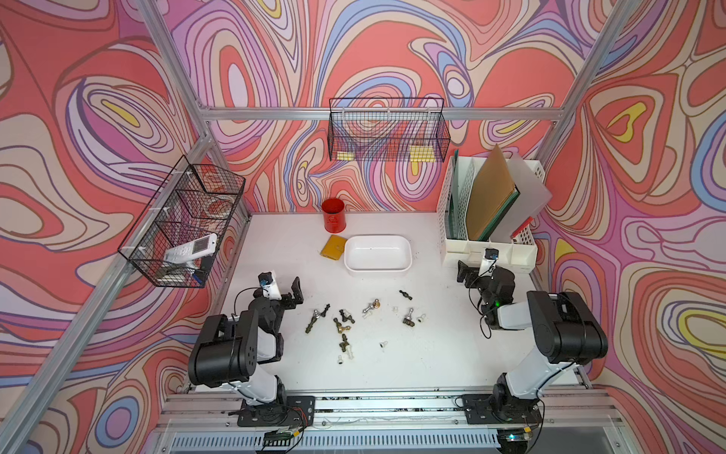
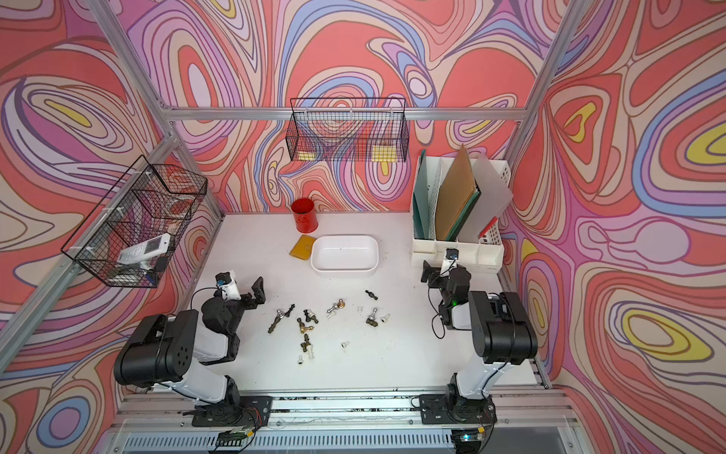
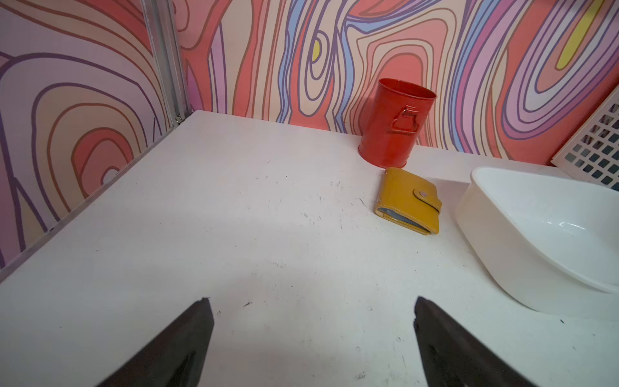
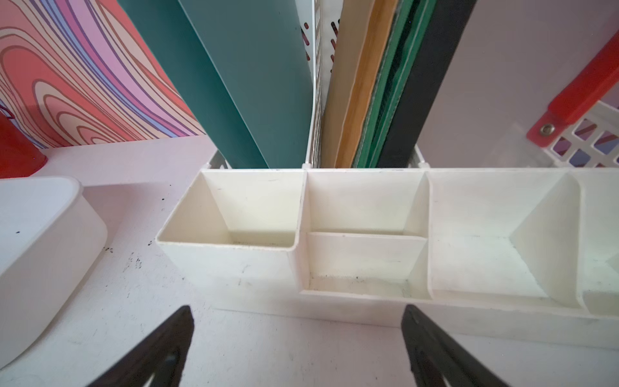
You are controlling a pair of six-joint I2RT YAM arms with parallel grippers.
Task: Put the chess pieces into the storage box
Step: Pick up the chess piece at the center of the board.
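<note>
Several chess pieces (image 1: 344, 342) lie scattered on the white table, between the two arms in both top views. Some are bronze-gold, some black such as one (image 1: 406, 295) (image 2: 371, 295), some silvery or clear. No wrist view shows them. Behind them stands the storage box (image 1: 378, 253) (image 2: 345, 253), a shallow white tub with nothing in it, also seen at the edge of both wrist views (image 3: 536, 234) (image 4: 40, 234). My left gripper (image 1: 294, 294) (image 3: 311, 301) is open and empty over bare table, left of the pieces. My right gripper (image 1: 463, 273) (image 4: 296, 310) is open and empty, right of the box.
A red cup (image 1: 334, 216) and a yellow wallet (image 1: 334, 247) sit just left of the box. The white file organiser (image 1: 491, 236) with boards stands at the back right, directly before my right gripper. Wire baskets (image 1: 184, 224) (image 1: 389, 129) hang on the left and back walls.
</note>
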